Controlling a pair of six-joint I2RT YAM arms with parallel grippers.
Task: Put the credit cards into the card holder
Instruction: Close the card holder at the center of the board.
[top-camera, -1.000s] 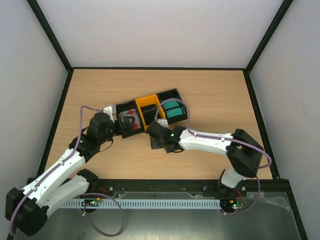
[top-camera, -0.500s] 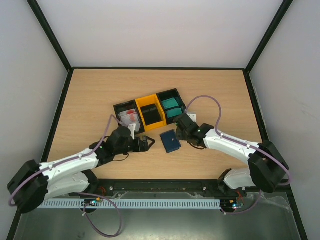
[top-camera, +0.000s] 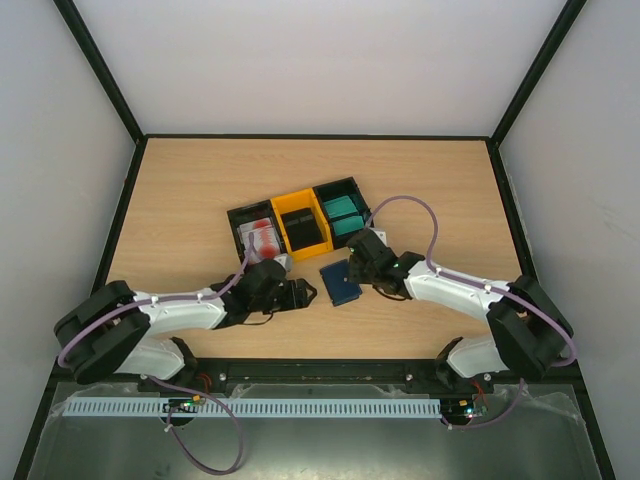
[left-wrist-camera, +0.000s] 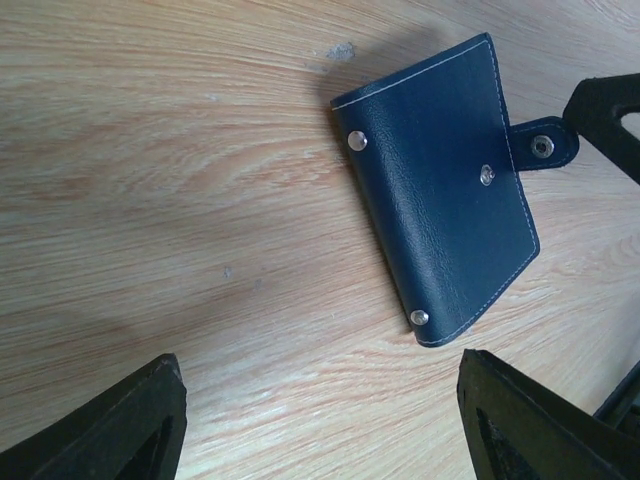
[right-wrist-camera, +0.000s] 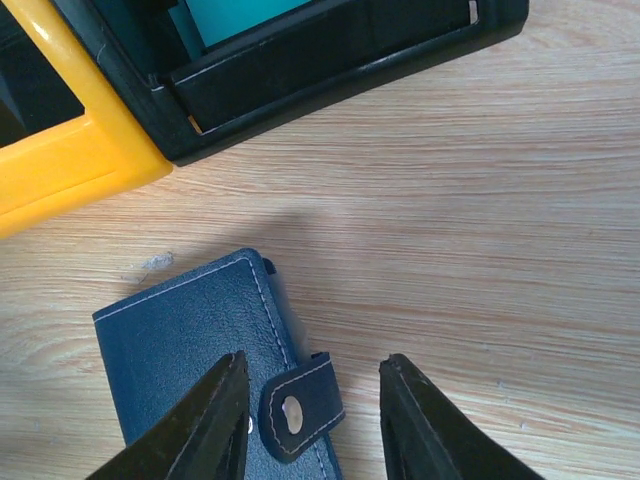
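The card holder (top-camera: 340, 282) is a dark navy wallet lying closed on the table in front of the bins. It shows in the left wrist view (left-wrist-camera: 440, 190) and the right wrist view (right-wrist-camera: 195, 365). Its snap tab (right-wrist-camera: 300, 405) hangs unfastened. My right gripper (top-camera: 353, 268) is open, its jaws on either side of the tab (right-wrist-camera: 314, 365). My left gripper (top-camera: 305, 292) is open and empty just left of the wallet (left-wrist-camera: 320, 420). White and red cards (top-camera: 262, 237), black cards (top-camera: 303, 228) and teal cards (top-camera: 343, 208) lie in the bins.
A row of three open-top bins stands behind the wallet: black (top-camera: 243, 215), yellow (top-camera: 296, 202) and black (top-camera: 352, 185). The yellow bin (right-wrist-camera: 60, 150) and the black bin (right-wrist-camera: 350, 50) are close above the right gripper. The table's front edge (top-camera: 330, 358) is near.
My left gripper has left the bin with the white and red cards and swung right, up beside the wallet. My right gripper has moved sideways over the wallet and now sits at its tab.
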